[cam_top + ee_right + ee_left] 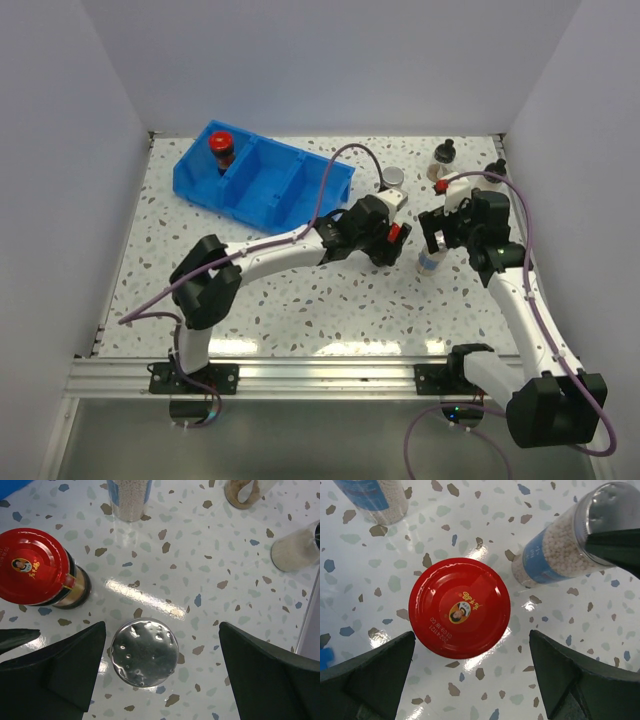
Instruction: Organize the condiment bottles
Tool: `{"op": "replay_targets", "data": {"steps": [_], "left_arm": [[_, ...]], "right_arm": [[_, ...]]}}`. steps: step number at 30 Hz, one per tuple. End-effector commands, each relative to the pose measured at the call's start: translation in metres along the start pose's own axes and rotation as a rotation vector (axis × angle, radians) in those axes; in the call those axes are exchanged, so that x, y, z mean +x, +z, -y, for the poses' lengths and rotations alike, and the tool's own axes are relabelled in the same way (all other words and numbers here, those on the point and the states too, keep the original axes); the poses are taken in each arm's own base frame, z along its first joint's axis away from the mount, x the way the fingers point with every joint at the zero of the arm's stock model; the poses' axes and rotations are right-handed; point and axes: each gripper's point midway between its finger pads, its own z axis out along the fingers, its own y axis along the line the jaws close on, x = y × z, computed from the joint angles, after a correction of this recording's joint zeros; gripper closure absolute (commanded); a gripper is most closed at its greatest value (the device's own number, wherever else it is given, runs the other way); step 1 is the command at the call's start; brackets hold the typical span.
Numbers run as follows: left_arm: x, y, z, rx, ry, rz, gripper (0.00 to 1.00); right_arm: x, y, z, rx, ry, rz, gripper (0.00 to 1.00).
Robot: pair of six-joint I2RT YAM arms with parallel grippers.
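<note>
- A speckled white worktop is seen from above, with 2 robot arms reaching in from its near edge.
- All 6 jars in view stand upright, long axis vertical and cap pointing up.
- The left claw hangs right of the worktop's centre, above a red-capped jar.
- In the left wrist view its 2 dark fingers are spread wide, 1 on each side of the round red cap. Bare worktop shows between them and the cap, so they grip nothing.
- The right claw hangs just beside the left one, on the side nearer the right edge, above a silver-capped jar.
- Its fingers are also apart, flanking the shiny cap without closing on it.
- That jar is clear, holds white granules and has a blue label.
- A second silver-capped jar stands just beyond the left claw, towards the far edge.
- 2 black-capped jars stand near the far right corner: 1 in the open, the other partly hidden behind the right arm.
- A blue bin with inner dividers lies slantwise near the far left corner.
- A second red-capped jar with dark contents stands in the compartment at the bin's left end.
</note>
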Motion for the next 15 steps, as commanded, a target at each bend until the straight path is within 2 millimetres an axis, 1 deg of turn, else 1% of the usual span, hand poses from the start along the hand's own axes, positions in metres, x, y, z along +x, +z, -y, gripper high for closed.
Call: {"op": "replay_targets", "data": {"steps": [1, 2, 3, 4, 5, 6, 7, 9, 10, 12, 13, 15], "left_arm": [[-0.019, 0.008, -0.009, -0.079, 0.024, 0.012, 0.00], [-0.021, 0.010, -0.011, -0.093, 0.026, 0.011, 0.00], [-0.015, 0.016, -0.014, -0.109, 0.033, -0.012, 0.00], [-0.023, 0.018, -0.012, -0.110, 0.040, 0.000, 0.00], [-0.023, 0.020, -0.011, -0.110, 0.043, -0.005, 0.00], [-0.018, 0.025, -0.012, -0.111, 0.048, -0.023, 0.00], [-0.023, 0.026, -0.010, -0.108, 0.050, -0.015, 0.00], [-0.019, 0.032, -0.011, -0.115, 0.054, -0.032, 0.01], [-0.024, 0.033, -0.011, -0.118, 0.056, -0.022, 0.01], [-0.022, 0.036, -0.011, -0.119, 0.057, -0.031, 0.05], [-0.023, 0.037, -0.010, -0.117, 0.058, -0.029, 0.12], [-0.020, 0.038, -0.010, -0.115, 0.065, -0.039, 0.20]], "right_arm": [[-0.018, -0.005, 0.009, 0.034, -0.001, 0.060, 0.01], [-0.020, -0.006, 0.008, 0.033, -0.002, 0.064, 0.01], [-0.019, -0.006, 0.009, 0.035, -0.001, 0.063, 0.01], [-0.019, -0.006, 0.009, 0.034, -0.001, 0.064, 0.01], [-0.019, -0.006, 0.009, 0.033, -0.003, 0.062, 0.02], [-0.019, -0.006, 0.009, 0.034, -0.003, 0.064, 0.01], [-0.019, -0.006, 0.009, 0.034, -0.004, 0.064, 0.01], [-0.019, -0.005, 0.009, 0.034, -0.005, 0.062, 0.01], [-0.019, -0.006, 0.009, 0.037, -0.004, 0.063, 0.02], [-0.018, -0.005, 0.010, 0.037, -0.005, 0.059, 0.01], [-0.019, -0.006, 0.010, 0.038, -0.006, 0.061, 0.01], [-0.019, -0.006, 0.010, 0.039, -0.006, 0.060, 0.01]]}}
